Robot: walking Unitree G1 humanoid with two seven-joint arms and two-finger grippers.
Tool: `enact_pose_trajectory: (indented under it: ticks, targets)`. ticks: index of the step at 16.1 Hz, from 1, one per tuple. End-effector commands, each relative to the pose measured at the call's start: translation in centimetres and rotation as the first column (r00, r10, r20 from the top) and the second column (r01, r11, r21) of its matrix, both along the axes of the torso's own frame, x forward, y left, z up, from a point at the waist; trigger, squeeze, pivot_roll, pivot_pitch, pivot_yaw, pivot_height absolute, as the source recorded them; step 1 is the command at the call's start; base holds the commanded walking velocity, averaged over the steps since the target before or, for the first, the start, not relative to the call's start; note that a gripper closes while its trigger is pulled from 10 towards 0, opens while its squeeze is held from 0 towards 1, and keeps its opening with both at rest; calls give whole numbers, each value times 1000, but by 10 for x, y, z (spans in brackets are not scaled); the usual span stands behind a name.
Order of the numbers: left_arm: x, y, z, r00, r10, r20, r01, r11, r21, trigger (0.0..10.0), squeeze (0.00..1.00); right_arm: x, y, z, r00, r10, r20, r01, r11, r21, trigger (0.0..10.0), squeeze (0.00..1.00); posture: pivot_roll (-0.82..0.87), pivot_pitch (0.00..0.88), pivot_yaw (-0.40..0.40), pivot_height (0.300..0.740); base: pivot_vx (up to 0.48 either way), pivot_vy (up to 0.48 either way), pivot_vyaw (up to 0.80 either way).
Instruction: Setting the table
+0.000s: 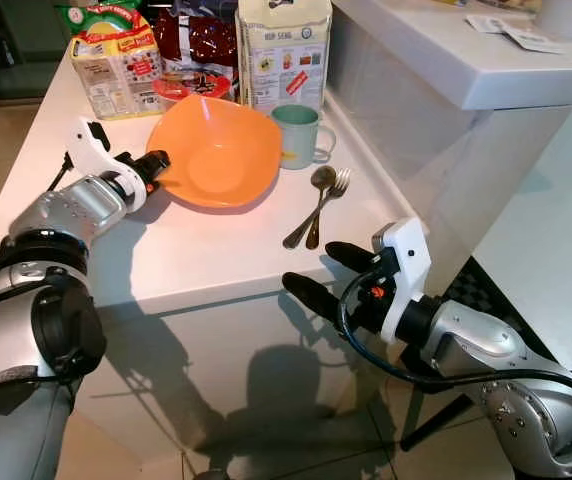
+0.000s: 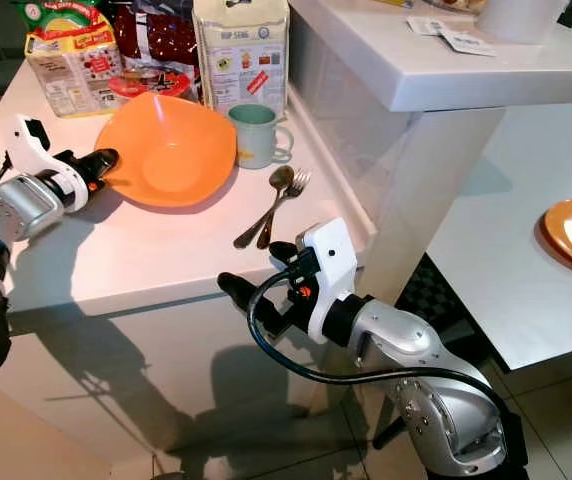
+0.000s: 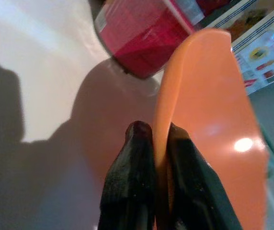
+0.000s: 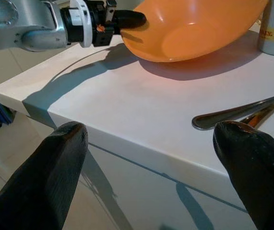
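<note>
The left claw (image 1: 156, 160) pinches the rim of the orange bowl (image 1: 216, 150), which sits tilted on the white worktop (image 1: 196, 250) beside a green mug (image 1: 298, 133). A spoon (image 1: 311, 200) and fork (image 1: 328, 203) lie just right of the bowl, seemingly touching. The right claw (image 1: 321, 268) hangs spread at the worktop's front edge.

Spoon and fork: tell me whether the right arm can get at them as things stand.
Probably yes. The right gripper hangs open just off the counter edge, and the spoon and fork lie right beyond it with nothing between; the bowl and mug sit farther back.
</note>
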State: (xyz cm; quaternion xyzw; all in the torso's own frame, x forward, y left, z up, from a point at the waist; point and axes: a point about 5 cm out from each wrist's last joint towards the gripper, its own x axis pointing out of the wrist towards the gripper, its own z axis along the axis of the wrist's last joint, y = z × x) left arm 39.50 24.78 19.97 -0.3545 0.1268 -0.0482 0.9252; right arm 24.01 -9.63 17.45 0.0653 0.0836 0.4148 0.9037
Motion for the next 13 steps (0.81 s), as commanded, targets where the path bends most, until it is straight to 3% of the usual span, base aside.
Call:
enact_pose_trajectory:
  ticks: [1,5,7,10,12,13]
  targets:
    - [0,4,10,999,1,34,-1,1000,-5,0,0,-1,-1,3,1000,-7,20,7,1000,-6,10000,0,33,0,-2,740,0,0,0]
    - [-18,23,29,991,11,134,-7,1000,-31,0,0,-1,2,4,1000,-3,24,3,1000,6,10000,0,50,0,-7,740,0,0,0]
    - [-33,20,48,954,8,301,9,999,-53,0,0,4,0,7,998,-40,51,40,999,17,10000,0,50,0,-7,740,0,0,0]
    - [-68,-15,66,865,-114,489,104,993,49,0,0,14,-7,23,983,-149,107,136,984,117,10000,0,66,0,-22,740,0,0,0]
    - [-89,-32,69,830,-111,547,104,994,44,0,0,16,-8,29,974,-185,129,166,975,151,10000,0,58,0,-21,740,0,0,0]
    - [-102,-45,66,816,-133,563,111,991,74,8784,0,17,-9,34,967,-211,141,185,967,176,10000,0,56,0,-27,740,0,0,0]
